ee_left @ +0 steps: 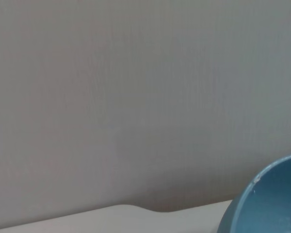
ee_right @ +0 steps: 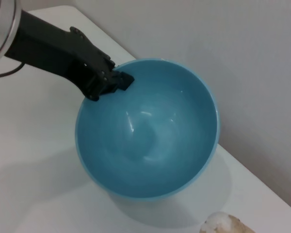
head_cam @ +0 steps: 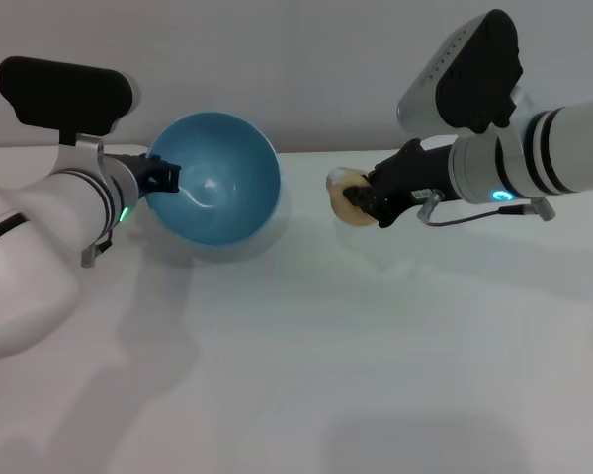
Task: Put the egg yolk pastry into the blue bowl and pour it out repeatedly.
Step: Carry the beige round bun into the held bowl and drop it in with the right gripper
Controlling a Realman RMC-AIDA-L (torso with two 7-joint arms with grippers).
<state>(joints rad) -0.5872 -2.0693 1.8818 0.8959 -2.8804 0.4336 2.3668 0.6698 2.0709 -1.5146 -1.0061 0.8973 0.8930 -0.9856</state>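
The blue bowl (head_cam: pixel 217 180) is tilted with its empty inside facing toward the right and front, held off the white table. My left gripper (head_cam: pixel 164 176) is shut on its left rim; the right wrist view shows the black fingers (ee_right: pixel 106 80) clamped over the blue bowl's (ee_right: pixel 148 131) edge. To the right of the bowl, my right gripper (head_cam: pixel 361 200) is shut on the egg yolk pastry (head_cam: pixel 350 190), a pale tan lump held above the table and apart from the bowl. A sliver of the pastry (ee_right: pixel 225 224) shows in the right wrist view. The left wrist view catches only a piece of the bowl's rim (ee_left: pixel 266 204).
The white table (head_cam: pixel 306 365) stretches in front of both arms, and a plain grey wall (head_cam: pixel 296 69) stands right behind the bowl. The bowl's shadow falls on the table beneath it.
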